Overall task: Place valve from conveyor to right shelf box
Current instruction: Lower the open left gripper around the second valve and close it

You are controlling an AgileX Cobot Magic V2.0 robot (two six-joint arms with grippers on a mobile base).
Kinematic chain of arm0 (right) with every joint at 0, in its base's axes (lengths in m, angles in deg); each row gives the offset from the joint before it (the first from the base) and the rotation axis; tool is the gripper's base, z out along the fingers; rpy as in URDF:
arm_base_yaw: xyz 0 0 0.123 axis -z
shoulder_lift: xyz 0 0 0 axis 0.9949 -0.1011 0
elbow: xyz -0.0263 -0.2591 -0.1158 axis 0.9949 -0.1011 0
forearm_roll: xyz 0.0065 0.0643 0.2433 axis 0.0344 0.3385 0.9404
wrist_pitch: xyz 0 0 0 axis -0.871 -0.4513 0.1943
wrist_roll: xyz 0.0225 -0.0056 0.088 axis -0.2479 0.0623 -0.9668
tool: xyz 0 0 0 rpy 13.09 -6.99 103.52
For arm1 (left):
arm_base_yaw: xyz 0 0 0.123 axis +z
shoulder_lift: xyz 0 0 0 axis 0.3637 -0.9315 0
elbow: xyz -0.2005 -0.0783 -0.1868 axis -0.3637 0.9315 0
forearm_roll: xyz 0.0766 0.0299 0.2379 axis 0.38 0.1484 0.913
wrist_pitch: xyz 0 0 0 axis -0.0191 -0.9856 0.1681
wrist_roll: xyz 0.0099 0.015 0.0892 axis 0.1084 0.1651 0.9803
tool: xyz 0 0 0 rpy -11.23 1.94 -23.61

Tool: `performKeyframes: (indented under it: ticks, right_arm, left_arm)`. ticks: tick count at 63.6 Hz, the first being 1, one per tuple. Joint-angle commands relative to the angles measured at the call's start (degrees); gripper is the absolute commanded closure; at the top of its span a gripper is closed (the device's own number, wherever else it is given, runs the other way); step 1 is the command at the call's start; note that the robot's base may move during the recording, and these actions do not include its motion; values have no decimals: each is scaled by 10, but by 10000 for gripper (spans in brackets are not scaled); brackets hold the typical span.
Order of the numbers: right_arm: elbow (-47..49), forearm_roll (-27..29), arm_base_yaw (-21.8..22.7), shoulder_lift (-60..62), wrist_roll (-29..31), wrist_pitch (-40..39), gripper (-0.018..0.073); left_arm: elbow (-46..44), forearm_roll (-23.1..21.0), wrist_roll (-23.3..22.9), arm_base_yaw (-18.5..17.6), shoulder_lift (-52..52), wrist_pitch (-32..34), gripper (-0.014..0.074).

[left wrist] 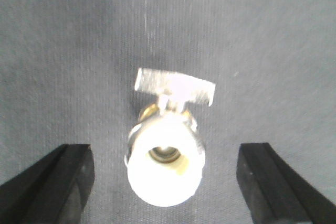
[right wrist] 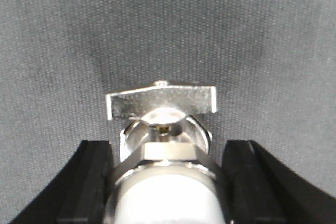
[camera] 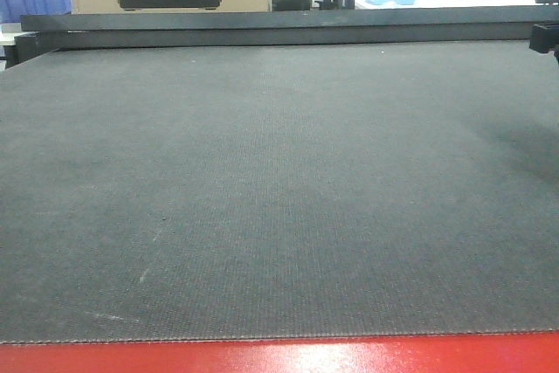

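Dark woven conveyor (camera: 262,198) fills every view. Two valves show, one per wrist view. One valve (left wrist: 164,166) lies centred in the left tool (left wrist: 167,153), whose fingers stand wide apart; its body points back at the tool, handle crosswise beyond. A second valve (right wrist: 165,182) sits likewise inside the right tool (right wrist: 168,148), fingers close beside it; whether they clamp it, I cannot tell.

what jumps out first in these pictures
A shiny metal valve with a T-handle fills the right wrist view, the right gripper closed tight against both its sides. In the left wrist view a white-ended valve sits between the wide-open left gripper fingers, untouched. The front view is almost all dark grey conveyor belt with a red front edge.
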Motion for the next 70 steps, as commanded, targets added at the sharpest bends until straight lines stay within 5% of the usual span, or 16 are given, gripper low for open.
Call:
performKeyframes:
  ticks: [1, 23, 45, 70]
  right_arm:
    - [3, 10, 3, 3, 5, 1, 721]
    - [3, 12, 3, 3, 5, 1, 721]
    - [3, 12, 3, 3, 5, 1, 721]
    - [3, 12, 3, 3, 5, 1, 721]
  left_arm:
    - [18, -2, 0, -2, 0, 12, 141]
    - [42, 2, 0, -2, 0, 79, 141]
    - [43, 16, 2, -2, -25, 59, 141]
    - [43, 17, 57, -2, -27, 75, 141]
